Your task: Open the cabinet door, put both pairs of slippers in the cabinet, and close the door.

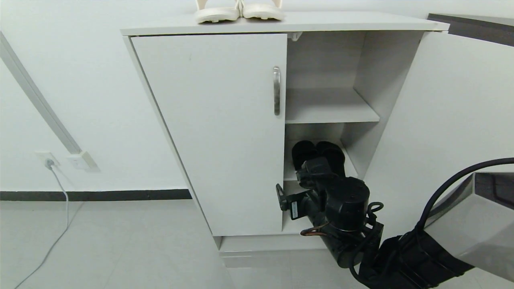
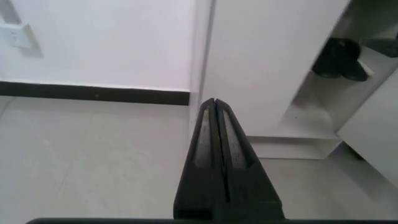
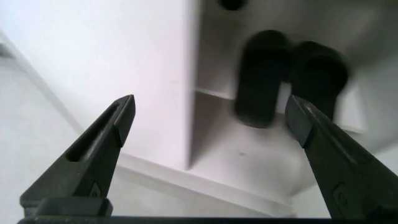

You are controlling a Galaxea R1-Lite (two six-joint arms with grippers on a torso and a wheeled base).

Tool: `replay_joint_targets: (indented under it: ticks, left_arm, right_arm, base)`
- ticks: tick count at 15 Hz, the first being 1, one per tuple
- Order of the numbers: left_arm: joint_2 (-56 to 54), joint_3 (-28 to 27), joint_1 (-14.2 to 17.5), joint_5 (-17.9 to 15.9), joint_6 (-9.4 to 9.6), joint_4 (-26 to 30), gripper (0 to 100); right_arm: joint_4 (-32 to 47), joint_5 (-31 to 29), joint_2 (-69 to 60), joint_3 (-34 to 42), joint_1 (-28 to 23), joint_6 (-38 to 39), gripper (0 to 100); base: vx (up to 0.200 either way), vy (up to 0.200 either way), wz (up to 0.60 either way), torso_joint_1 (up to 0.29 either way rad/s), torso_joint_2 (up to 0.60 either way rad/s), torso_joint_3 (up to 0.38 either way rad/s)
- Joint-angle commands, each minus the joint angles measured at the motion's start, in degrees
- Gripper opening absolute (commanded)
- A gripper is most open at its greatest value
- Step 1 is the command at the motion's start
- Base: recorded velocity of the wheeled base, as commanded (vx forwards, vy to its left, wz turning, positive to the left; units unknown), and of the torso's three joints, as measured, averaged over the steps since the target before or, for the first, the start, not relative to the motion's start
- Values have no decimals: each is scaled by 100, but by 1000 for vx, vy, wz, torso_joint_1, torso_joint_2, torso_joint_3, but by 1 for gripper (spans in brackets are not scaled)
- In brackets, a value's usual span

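The right pincer (image 3: 210,104), nearest the lens at about 5 o'clock in the head view, stands wide open with nothing between its tips. It sits just in front of the pair of black rubber slippers (image 1: 319,154). That pair lies side by side on the lower shelf (image 1: 289,170) of the tall white cabinet (image 1: 281,26). The spread tips so close to the shoes suggest this pair is already delivered. At 3 o'clock the right-hand door (image 1: 449,112) is swung fully out, which leaves the arm free passage to the shelves. The left-hand door (image 1: 209,128) is closed, its metal bar handle (image 1: 276,91) upright along the inner edge. At 12 o'clock the pair of cream slippers (image 1: 239,12) rests on the cabinet's top, the two touching; this pair is not yet stowed. The left pincer (image 2: 214,107) is pressed together and empty, low over the pale tiled floor (image 2: 93,162), likely parked clear of the work.
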Motion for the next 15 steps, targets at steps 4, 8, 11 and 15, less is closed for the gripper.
replay_joint_targets:
  ticks: [4,8,11,15]
  left_arm:
    - [7,1,1,2,-2,1,0]
    - [7,1,1,2,-2,1,0]
    - [7,1,1,19,-19,1,0]
    - [7,1,1,11,-2,1,0]
  right_arm:
    - [-2,-3,1,-6,-6,0,100]
    - [-2,-12,10,-6,-6,-8,100]
    - [-2,-3,10,-6,-6,-8,100]
    - [-29,-3,36,-14,-6,-17,100]
  base:
    - [0,200,0,-1,1,6]
    - [0,200,0,4,-1,2]
    - [0,0,0,0,0,0]
    - [0,0,0,0,0,0]
